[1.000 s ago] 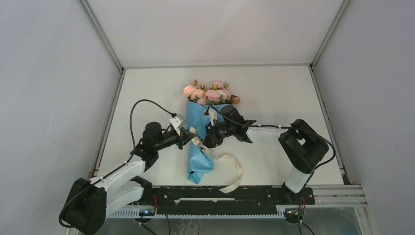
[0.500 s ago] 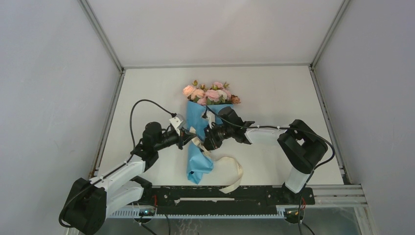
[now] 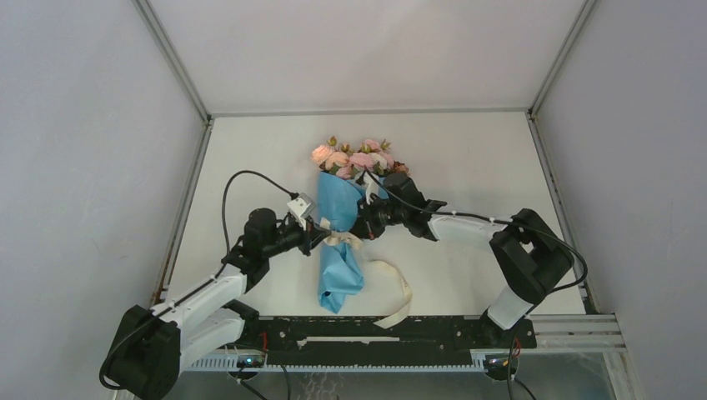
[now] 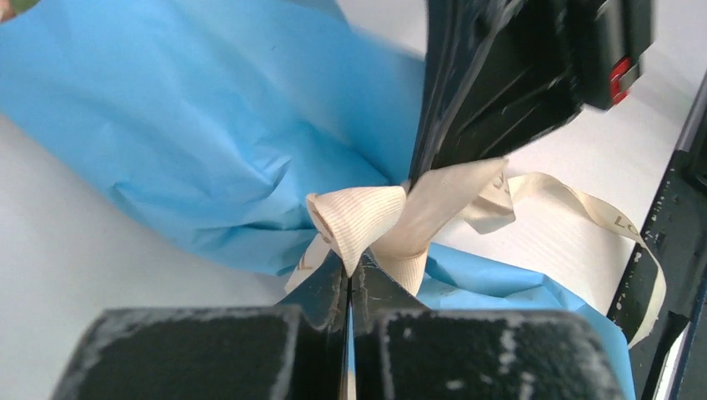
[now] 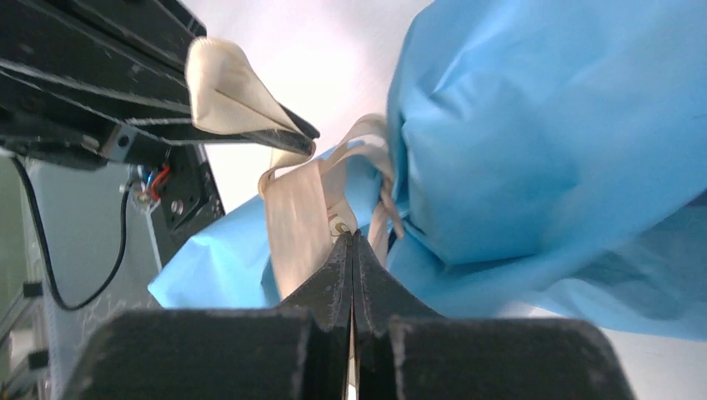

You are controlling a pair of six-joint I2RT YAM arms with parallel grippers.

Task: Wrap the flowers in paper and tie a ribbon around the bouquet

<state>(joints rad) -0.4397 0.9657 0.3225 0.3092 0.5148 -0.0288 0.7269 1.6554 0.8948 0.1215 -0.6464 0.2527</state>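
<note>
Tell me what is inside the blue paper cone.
Pink and peach roses and leaves poke out of the wide far end of the paper. The stems are covered by the paper, so they cannot be seen. The ribbon cinches the cone's middle from outside.

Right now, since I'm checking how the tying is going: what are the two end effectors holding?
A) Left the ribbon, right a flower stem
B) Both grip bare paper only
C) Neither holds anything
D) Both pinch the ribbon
D: the left end effector and the right end effector are each shut on a strand of the ribbon at the waist of the bouquet.
</note>
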